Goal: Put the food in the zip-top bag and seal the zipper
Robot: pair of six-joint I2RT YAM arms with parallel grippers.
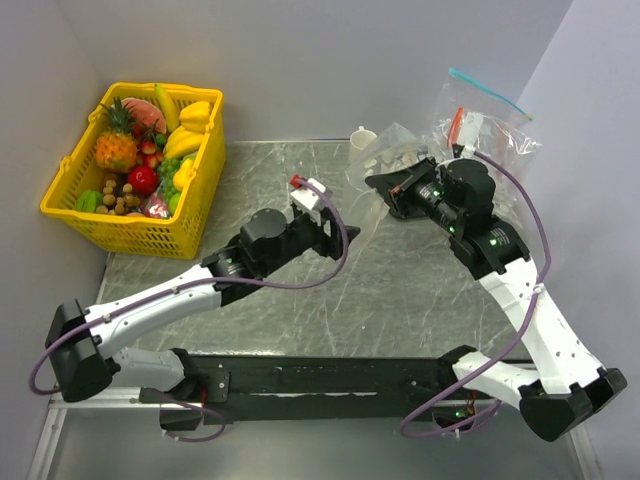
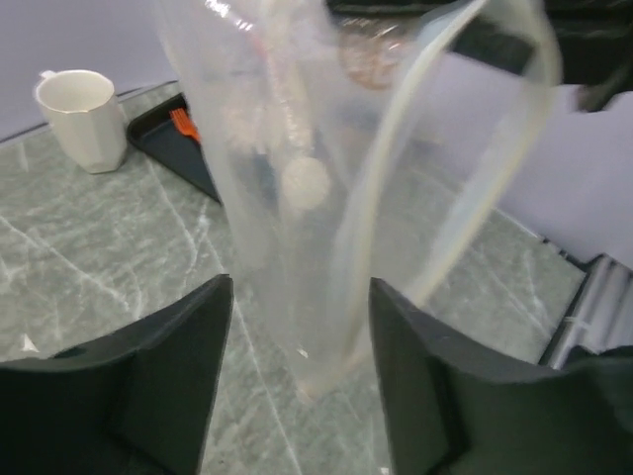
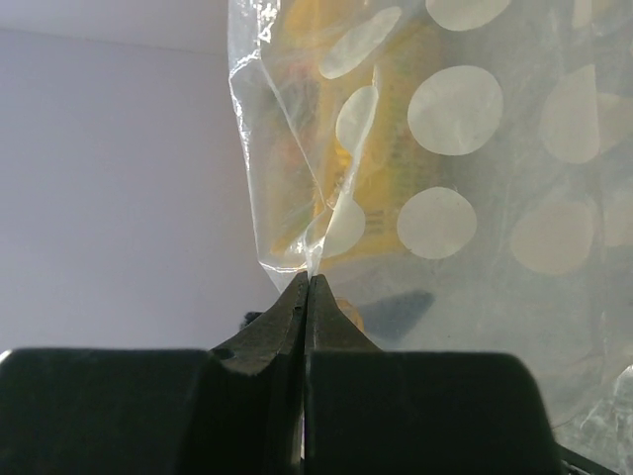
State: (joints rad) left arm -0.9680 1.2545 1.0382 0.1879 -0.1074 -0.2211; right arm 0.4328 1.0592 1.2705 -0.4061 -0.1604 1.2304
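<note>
The zip-top bag point(image 1: 395, 158) hangs at 1 o'clock, one edge pinched in the closed right gripper point(image 3: 309, 282). The left gripper point(image 2: 302, 336) stands wide, straddling the hanging film. Expect light, limp, slippery film: grasp along the stiffer zipper point(image 2: 374, 168). The food point(image 1: 128, 160) lies in the basket point(image 1: 140, 238), 10 o'clock
</note>
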